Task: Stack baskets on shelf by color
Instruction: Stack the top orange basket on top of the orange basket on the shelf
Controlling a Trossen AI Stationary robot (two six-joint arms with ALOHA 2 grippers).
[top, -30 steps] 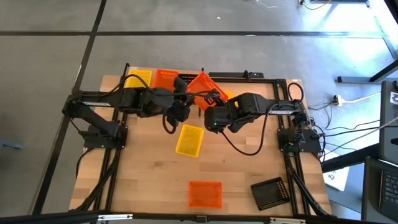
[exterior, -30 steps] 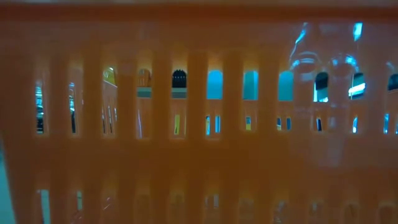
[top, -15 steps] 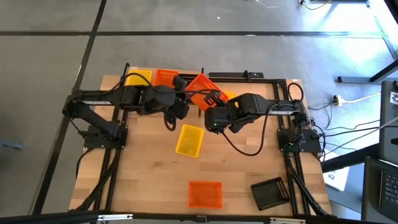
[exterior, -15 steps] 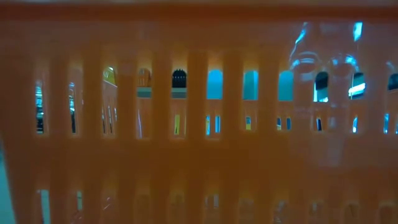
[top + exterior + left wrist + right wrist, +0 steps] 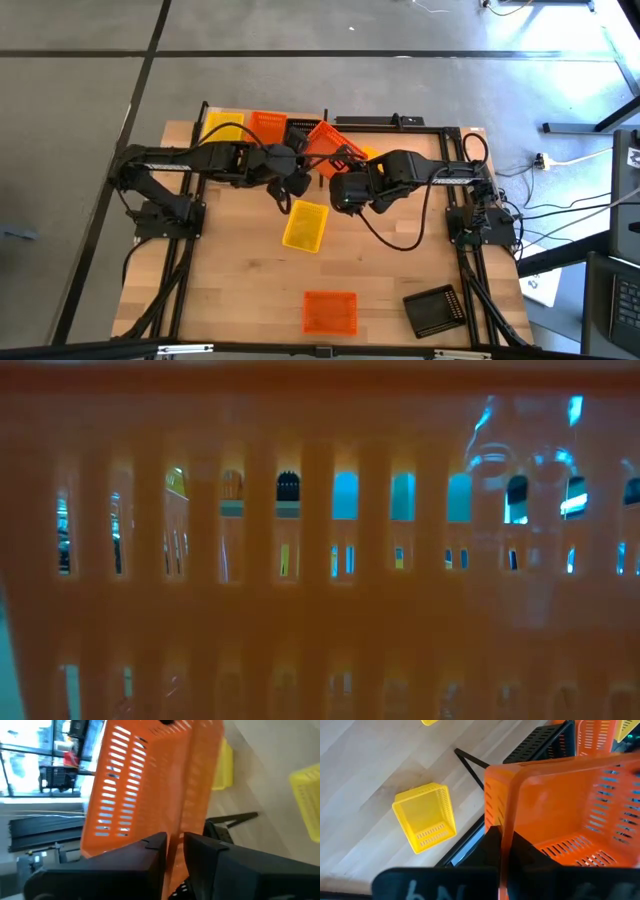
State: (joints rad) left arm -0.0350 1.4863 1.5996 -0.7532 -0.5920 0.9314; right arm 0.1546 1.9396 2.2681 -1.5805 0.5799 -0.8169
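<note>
Tilted orange basket (image 5: 328,140) over the shelf (image 5: 300,128) — left gripper (image 5: 174,851) and right gripper (image 5: 504,851) each pinch its rim.

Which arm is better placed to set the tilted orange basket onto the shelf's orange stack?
Probably the left. Both grippers, left and right, clamp the tilted orange basket, but the left arm reaches along the shelf past the orange stack, nearer to it.

Over the last second the left arm has dipped only slightly, keeping the left gripper (image 5: 300,178) at the tilted orange plastic mesh basket (image 5: 328,141). Its fingers (image 5: 150,852) now pinch that basket's wall, opposite the right gripper (image 5: 342,192).
</note>
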